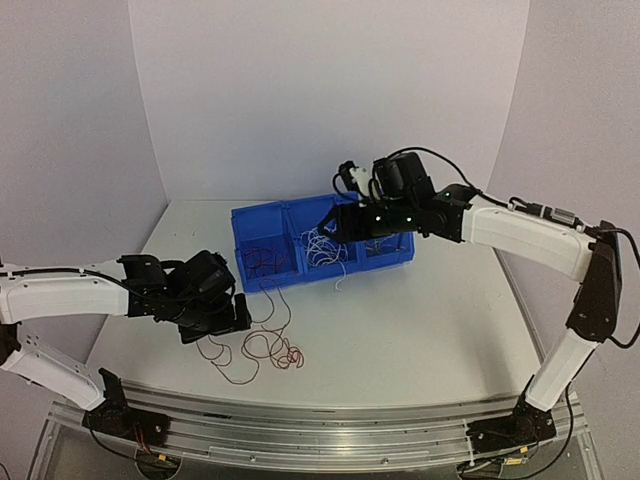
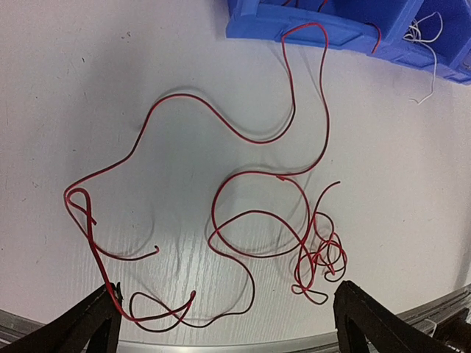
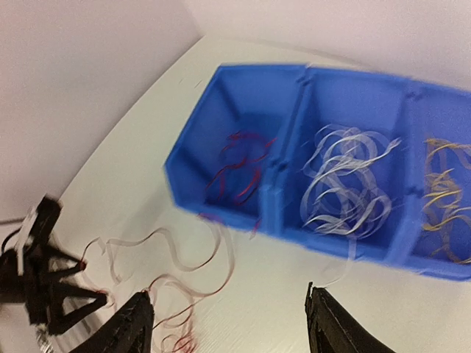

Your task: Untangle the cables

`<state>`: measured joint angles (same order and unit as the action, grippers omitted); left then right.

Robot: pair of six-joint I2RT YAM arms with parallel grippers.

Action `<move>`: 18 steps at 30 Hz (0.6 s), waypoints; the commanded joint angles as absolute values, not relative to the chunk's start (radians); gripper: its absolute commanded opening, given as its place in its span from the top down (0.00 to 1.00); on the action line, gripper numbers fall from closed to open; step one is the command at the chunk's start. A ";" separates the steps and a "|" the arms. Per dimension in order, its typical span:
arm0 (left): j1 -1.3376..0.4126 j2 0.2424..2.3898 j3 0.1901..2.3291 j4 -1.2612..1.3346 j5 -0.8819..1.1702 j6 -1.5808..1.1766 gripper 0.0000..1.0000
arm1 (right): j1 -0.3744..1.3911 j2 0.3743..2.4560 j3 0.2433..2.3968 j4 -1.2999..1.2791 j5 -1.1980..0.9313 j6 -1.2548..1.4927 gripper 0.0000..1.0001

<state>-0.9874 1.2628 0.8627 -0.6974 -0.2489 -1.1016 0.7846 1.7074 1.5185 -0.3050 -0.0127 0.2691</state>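
There was one blue bin [image 1: 240,245] on the white table [image 1: 420,330], divided into three compartments side by side. The left one held dark red cables [image 3: 239,165], the middle one white cables [image 3: 342,184], and the right one yellow-orange cables [image 3: 445,198]. One white strand [image 2: 428,73] hung out over the front wall of the bin.

More red cable [image 1: 265,345] lay loose on the table in front of the bin's left end, in wide curls with a small tight knot of loops [image 2: 320,259] at one side. I saw several free ends there, so it was probably more than one cable, but I could not count them exactly. One red strand [image 2: 324,88] looped from this heap up against the bin's front wall and back down to the table.

There were two grippers. The left gripper [image 2: 229,316] was low over the table, its two fingers wide apart and holding nothing; the loose red curls lay below and between them, and one strand passed close to the left finger [image 2: 96,323]. The right gripper [image 3: 228,316] was above the bin near the middle compartment. Its fingers were also apart, with nothing between them, and the white cables lay in the bin just beyond its fingertips.
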 commanded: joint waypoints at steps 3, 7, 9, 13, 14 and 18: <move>-0.985 1.229 0.885 -0.747 -0.191 -1.138 0.00 | 0.953 1.908 1.505 -0.366 -0.384 0.405 0.34; -0.986 1.193 0.877 -0.766 -0.177 -1.169 0.00 | 1.019 2.030 1.598 -0.369 -0.436 0.386 0.38; -0.985 1.181 0.878 -0.794 -0.177 -1.195 0.00 | 1.033 2.069 1.621 -0.369 -0.399 0.371 0.39; -0.985 1.154 0.867 -0.805 -0.164 -1.211 0.00 | 1.038 2.152 1.665 -0.375 -0.348 0.378 0.42; -0.985 1.147 0.862 -0.801 -0.162 -1.212 0.00 | 1.038 2.171 1.676 -0.378 -0.346 0.386 0.44; -0.985 1.140 0.852 -0.789 -0.159 -1.215 0.00 | 1.045 2.210 1.687 -0.380 -0.347 0.404 0.54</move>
